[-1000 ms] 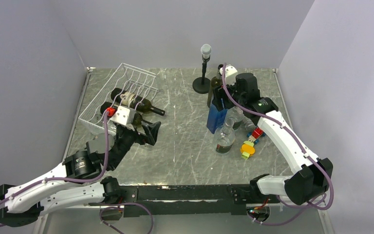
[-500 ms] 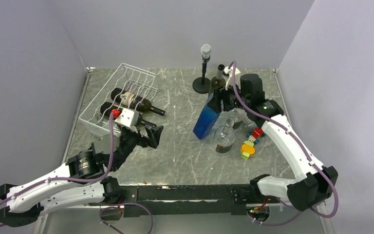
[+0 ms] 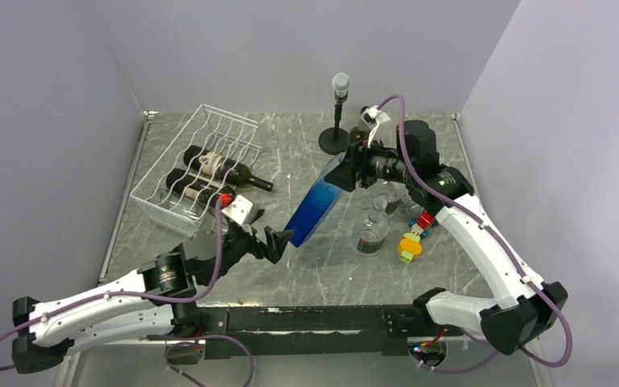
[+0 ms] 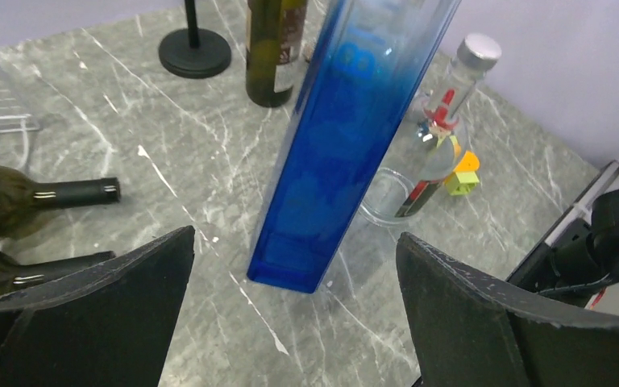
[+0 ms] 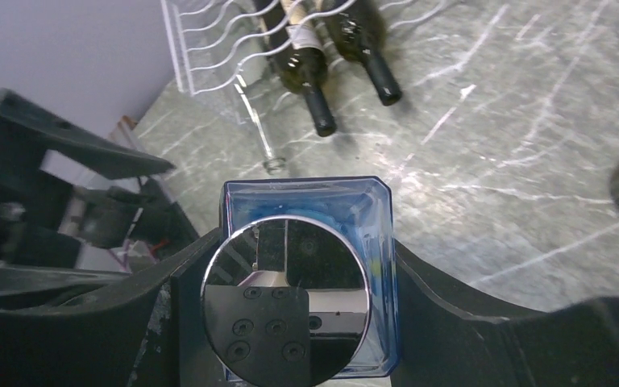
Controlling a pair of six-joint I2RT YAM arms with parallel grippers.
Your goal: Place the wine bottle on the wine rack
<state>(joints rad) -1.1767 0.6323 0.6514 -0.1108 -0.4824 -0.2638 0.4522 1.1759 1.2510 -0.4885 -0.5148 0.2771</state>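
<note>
Handover likely: blue bottle point(image 3: 316, 205) is clamped at its cap end by right gripper point(image 3: 351, 167), tilted, base down near mid table point(image 3: 314, 274), well apart from wine rack point(image 3: 227, 131). Left gripper point(image 3: 264, 240) is spread wide beside base; bottle's flat sides should be centred between the jaws before closing.

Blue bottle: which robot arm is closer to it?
Right. The right arm has its jaws clamped on the blue bottle at its capped top. The left arm holds its jaws open near the bottle's base, not gripping it.
</note>
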